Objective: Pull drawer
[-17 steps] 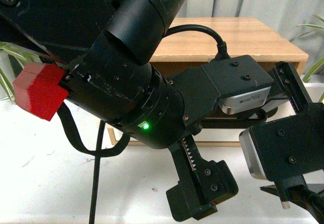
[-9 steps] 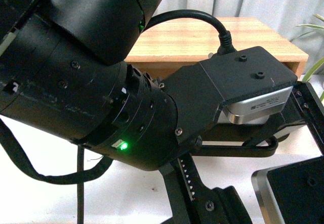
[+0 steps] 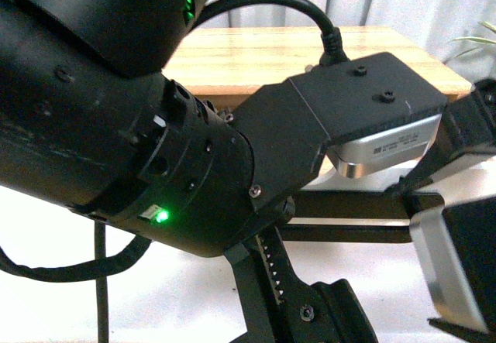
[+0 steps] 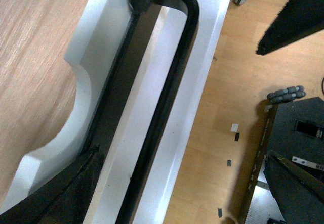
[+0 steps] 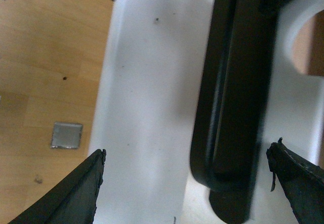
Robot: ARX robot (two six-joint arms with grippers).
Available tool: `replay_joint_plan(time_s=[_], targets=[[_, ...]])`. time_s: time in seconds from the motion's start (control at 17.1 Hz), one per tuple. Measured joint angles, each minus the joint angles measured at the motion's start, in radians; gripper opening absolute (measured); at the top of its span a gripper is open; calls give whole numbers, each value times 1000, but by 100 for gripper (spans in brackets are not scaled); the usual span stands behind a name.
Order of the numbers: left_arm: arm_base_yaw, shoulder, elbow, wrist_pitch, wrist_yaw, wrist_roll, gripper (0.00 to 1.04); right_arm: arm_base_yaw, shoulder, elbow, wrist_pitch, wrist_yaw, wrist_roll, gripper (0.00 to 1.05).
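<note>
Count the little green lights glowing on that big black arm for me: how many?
2. One green light glows low on the thick joint of the black arm. The other green light sits near the top edge of the front view. More may be hidden.

Bright, even light. In the front view the close black arm [image 3: 101, 126] looks soft and dark, its green lamp [image 3: 161, 216] glowing, and the white surface [image 3: 178, 296] at lower left is washed out. The right wrist view is blurred, and there the handle [image 5: 233, 82] throws a soft shadow on the drawer [image 5: 152, 82].

Wide white-fronted drawer [image 4: 144, 113] with a long black bar handle [image 4: 169, 97]
Half-round notch [image 4: 76, 102] cuts its top edge; light wood lies beyond.
</note>
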Motion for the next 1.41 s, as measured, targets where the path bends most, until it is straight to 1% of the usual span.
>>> replay_joint_plan(time_s=[0.12, 0.18, 0.29, 0.41, 0.47, 0.53, 0.59, 0.64, 0.7, 0.76, 0.82, 0.94, 1.0, 1.05, 1.17, 1.41], targets=[[9, -39, 0, -37, 31, -19, 98, -11, -36, 43, -40, -8, 16, 98], [20, -72, 5, -53, 62, -37, 98, -18, -57, 65, -64, -12, 24, 98], [50, -139, 29, -49, 130, -92, 98, -39, -103, 106, -116, -51, 64, 98], [111, -225, 43, 14, 193, -179, 98, -76, -124, 134, -116, -116, 152, 98], [158, -254, 43, 58, 200, -232, 98, -98, -136, 141, -97, -150, 223, 98], [213, -270, 43, 113, 190, -295, 98, -121, -142, 141, -34, -167, 327, 98], [281, -276, 42, 161, 144, -374, 98, -144, -148, 138, 46, -161, 435, 98], [342, -278, 41, 158, 90, -465, 98, -171, -154, 128, 134, -127, 581, 98], [412, -280, 33, 161, 23, -565, 98, -198, -154, 114, 217, -72, 726, 98], [464, -304, -2, 198, -11, -643, 98, -233, -154, 103, 276, 6, 910, 98], [511, -343, -50, 229, -43, -697, 98, -269, -163, 81, 300, 58, 1069, 98], [579, -434, -133, 257, -87, -802, 98, -341, -206, 1, 335, 78, 1361, 98], [612, -475, -166, 255, -128, -844, 98, -371, -235, -29, 342, 78, 1462, 98], [639, -502, -188, 254, -139, -867, 98, -398, -262, -57, 344, 80, 1541, 98], [665, -542, -217, 245, -180, -889, 98, -411, -312, -85, 341, 81, 1595, 98], [663, -596, -264, 225, -212, -878, 98, -394, -378, -111, 327, 84, 1604, 98]])
